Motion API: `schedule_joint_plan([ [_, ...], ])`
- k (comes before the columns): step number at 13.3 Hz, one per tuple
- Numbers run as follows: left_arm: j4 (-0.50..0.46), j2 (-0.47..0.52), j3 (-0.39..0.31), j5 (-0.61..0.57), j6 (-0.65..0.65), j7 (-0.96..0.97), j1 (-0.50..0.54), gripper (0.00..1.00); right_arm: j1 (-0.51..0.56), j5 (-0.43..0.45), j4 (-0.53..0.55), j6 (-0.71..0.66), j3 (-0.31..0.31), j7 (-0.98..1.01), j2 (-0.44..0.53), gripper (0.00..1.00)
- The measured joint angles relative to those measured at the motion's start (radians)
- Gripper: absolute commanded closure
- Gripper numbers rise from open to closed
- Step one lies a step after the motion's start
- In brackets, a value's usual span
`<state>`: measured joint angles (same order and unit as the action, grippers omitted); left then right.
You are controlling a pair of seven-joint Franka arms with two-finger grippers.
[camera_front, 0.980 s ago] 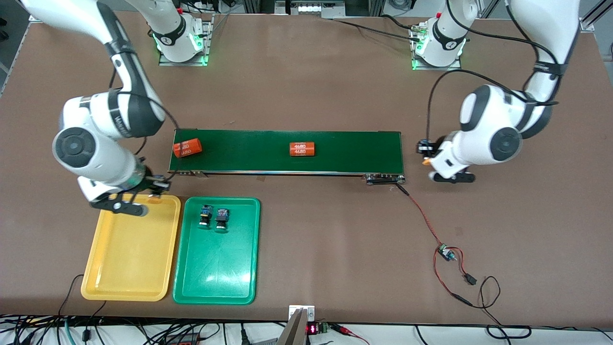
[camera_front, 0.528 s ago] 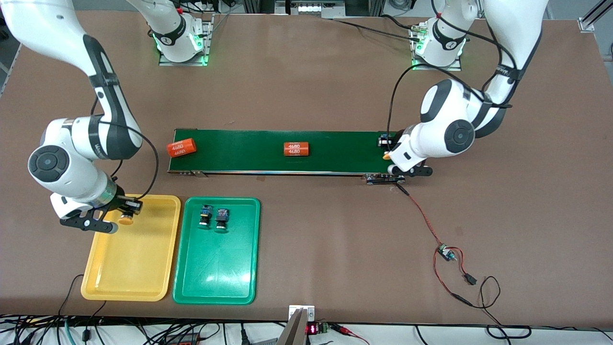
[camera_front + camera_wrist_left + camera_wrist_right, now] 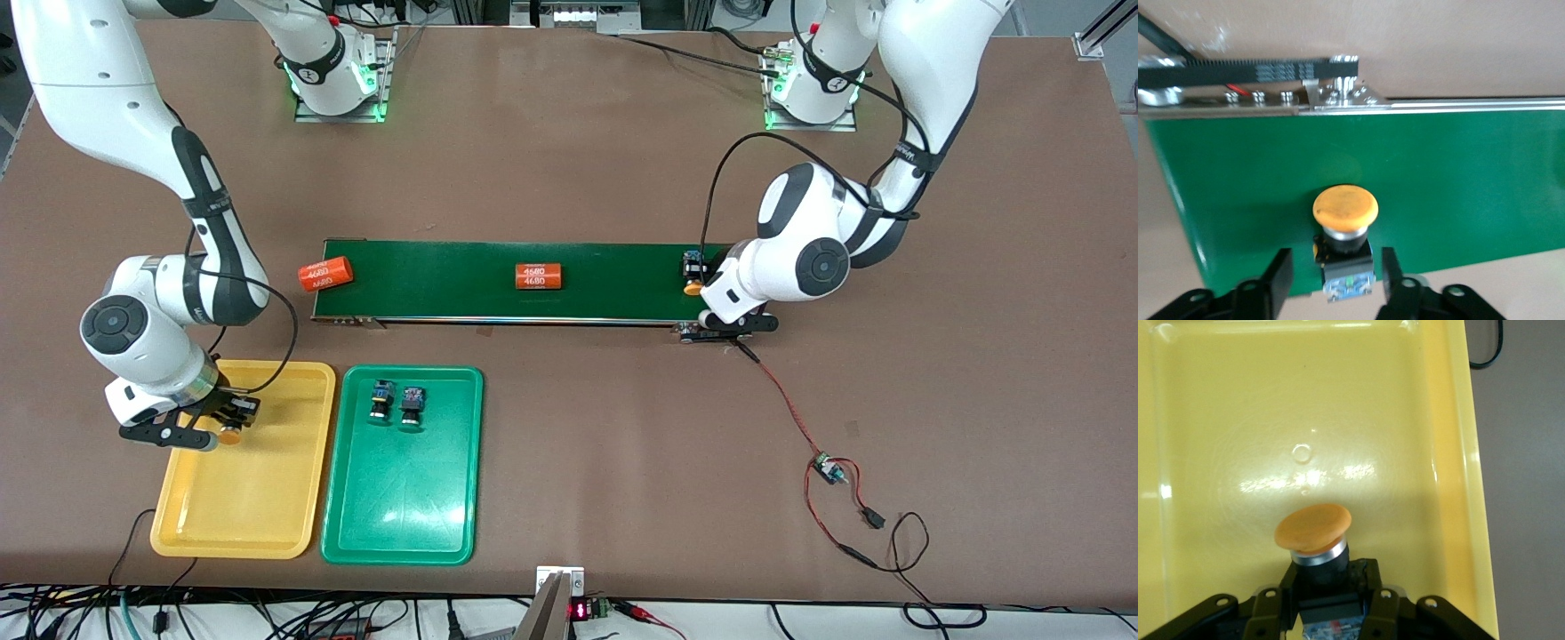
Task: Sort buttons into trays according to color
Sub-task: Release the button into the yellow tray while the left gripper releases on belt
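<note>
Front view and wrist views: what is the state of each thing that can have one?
Right gripper: jaws shut on a yellow-capped push button, over the yellow plastic tray.
Left gripper: jaws open around a second yellow-capped button lying on the dark-green conveyor belt.
Green plastic tray: holds two green-capped buttons, side by side.
Orange "4680" cylinders: one lying mid-belt, one overhanging the belt's end.

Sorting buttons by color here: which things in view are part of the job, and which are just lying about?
Part of the job:
- yellow button in the right gripper
- yellow button at the left gripper
- two green buttons
- yellow tray
- green tray
- conveyor belt

Lying about:
- two orange cylinders
- small wired board
</note>
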<state>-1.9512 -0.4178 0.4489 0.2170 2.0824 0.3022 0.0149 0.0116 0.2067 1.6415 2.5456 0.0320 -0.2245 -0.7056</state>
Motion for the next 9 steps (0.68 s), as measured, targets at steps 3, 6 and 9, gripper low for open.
schedule_joint_plan([
  [3, 0.060, 0.119, -0.007, -0.001, -0.124, 0.001, 0.023, 0.00, 0.000, 0.000, -0.004, 0.022, 0.004, 0.007, -0.017, 0.18],
  [6, 0.103, 0.256, -0.055, -0.163, -0.238, 0.000, 0.057, 0.00, -0.003, 0.000, -0.008, 0.023, 0.004, 0.008, -0.017, 0.09],
  [9, 0.113, 0.341, -0.171, -0.296, -0.248, -0.054, 0.024, 0.00, -0.018, 0.000, -0.016, -0.003, 0.004, 0.009, -0.005, 0.09],
])
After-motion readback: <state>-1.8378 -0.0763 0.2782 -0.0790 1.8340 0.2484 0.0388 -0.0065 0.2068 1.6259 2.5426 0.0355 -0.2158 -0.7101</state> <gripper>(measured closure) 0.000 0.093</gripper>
